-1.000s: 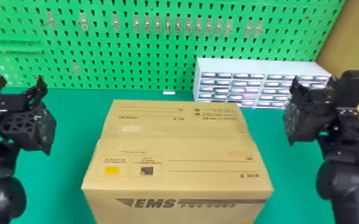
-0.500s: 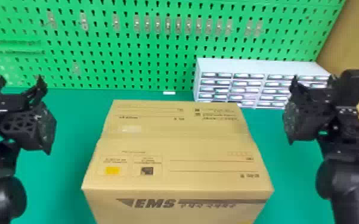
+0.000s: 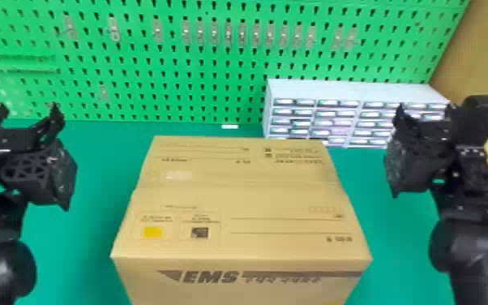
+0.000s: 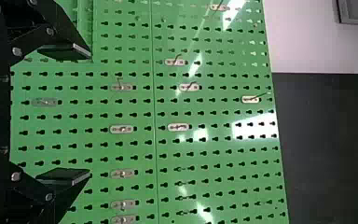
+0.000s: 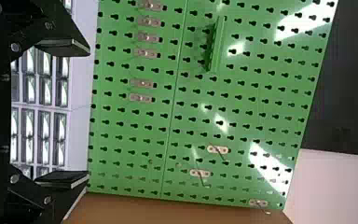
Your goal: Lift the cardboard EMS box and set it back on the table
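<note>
The closed cardboard EMS box (image 3: pixel 235 202) rests on the green table (image 3: pixel 89 162), centred between the arms. To the left of the box, apart from it, is my left gripper (image 3: pixel 24 113), its fingers spread; in the left wrist view the left gripper (image 4: pixel 91 114) stands open with nothing between its fingers. My right gripper (image 3: pixel 423 111) is off the box's right side, not touching it. In the right wrist view the right gripper (image 5: pixel 89 114) is open and holds nothing.
A green pegboard (image 3: pixel 166 73) with metal hooks rises behind the table. A white drawer cabinet (image 3: pixel 348 87) stands at the back right, behind the right gripper. A small white piece (image 3: pixel 230 127) lies behind the box.
</note>
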Motion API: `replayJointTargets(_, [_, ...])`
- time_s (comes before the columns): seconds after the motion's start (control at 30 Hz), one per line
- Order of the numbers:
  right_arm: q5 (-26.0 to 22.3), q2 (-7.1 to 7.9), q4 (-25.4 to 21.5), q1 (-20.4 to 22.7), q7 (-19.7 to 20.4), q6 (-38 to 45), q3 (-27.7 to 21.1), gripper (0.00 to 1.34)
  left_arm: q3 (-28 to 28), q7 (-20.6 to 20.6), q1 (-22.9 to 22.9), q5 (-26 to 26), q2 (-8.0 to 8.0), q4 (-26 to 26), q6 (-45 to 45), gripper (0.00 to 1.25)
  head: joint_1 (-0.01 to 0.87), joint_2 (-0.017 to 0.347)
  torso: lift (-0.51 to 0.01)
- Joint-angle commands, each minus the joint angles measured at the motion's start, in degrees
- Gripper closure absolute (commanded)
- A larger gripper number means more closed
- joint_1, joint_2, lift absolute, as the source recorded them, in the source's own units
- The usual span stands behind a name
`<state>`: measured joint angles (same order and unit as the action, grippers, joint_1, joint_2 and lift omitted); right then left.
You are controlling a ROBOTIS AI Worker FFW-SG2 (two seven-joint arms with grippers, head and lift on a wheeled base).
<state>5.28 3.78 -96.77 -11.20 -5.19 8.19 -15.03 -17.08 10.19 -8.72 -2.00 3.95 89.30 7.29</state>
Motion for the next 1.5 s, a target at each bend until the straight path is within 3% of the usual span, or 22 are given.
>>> replayJointTargets(0.0, [0.4,-0.09,0.0,0.0,0.0,-0.2,0.0,0.34,0.0,0.0,0.0,0.0,0.00,0.0,0.0,0.37,0.678,-0.014,-0.006])
replayJointTargets(0.23, [0.8,-0.79,0.0,0.4,0.0,-0.5,-0.5,0.34,0.0,0.0,0.2,0.0,0.00,0.0,0.0,0.37,0.678,-0.014,-0.020])
replayJointTargets(1.47, [0.8,-0.88,0.0,0.3,0.0,-1.2,-0.2,0.34,0.1,-0.2,0.5,0.0,0.00,0.0,0.0,0.37,0.678,-0.014,-0.092])
